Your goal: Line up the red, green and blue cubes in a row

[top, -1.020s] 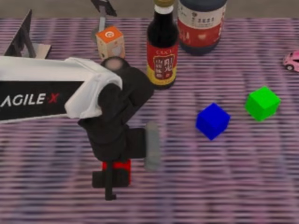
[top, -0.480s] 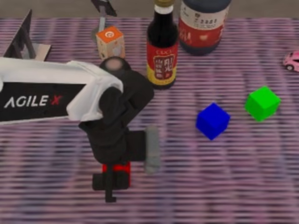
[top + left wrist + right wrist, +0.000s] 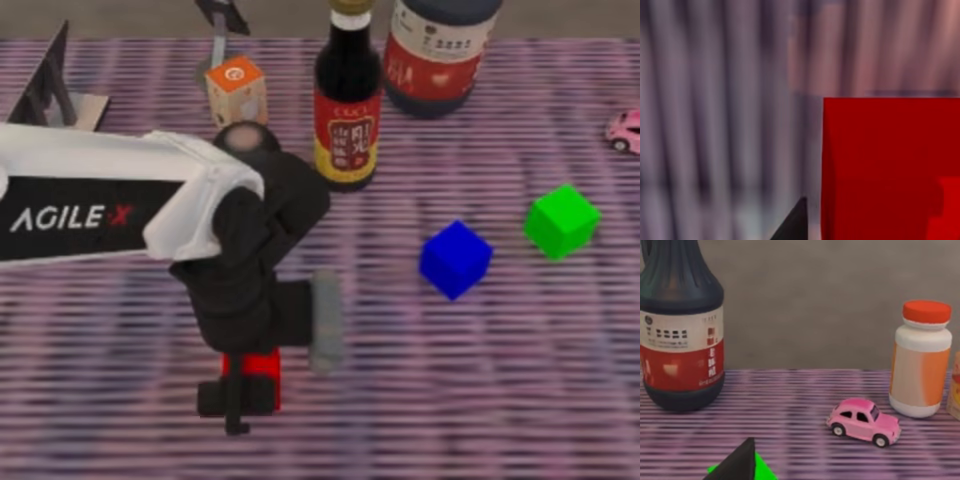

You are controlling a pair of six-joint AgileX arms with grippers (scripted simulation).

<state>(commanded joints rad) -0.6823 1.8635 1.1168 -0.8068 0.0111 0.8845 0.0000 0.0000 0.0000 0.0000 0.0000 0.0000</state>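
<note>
— Where's the red cube [image 3: 256,366]?

— Left half of the surface [image 3: 480,400], under the left gripper [image 3: 238,396], jaws either side of it. Whether they've clamped, I can't tell.

— And the others?

— Blue cube [image 3: 455,259] and green cube [image 3: 562,221] sit well off to the right. The left arm is nearest the red; the right one isn't visible from above.

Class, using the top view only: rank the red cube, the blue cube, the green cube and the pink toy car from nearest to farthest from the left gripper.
1. Red cube, directly under the left gripper.
2. Blue cube, centre-right.
3. Green cube, further right.
4. Pink toy car, at the right edge.
</note>
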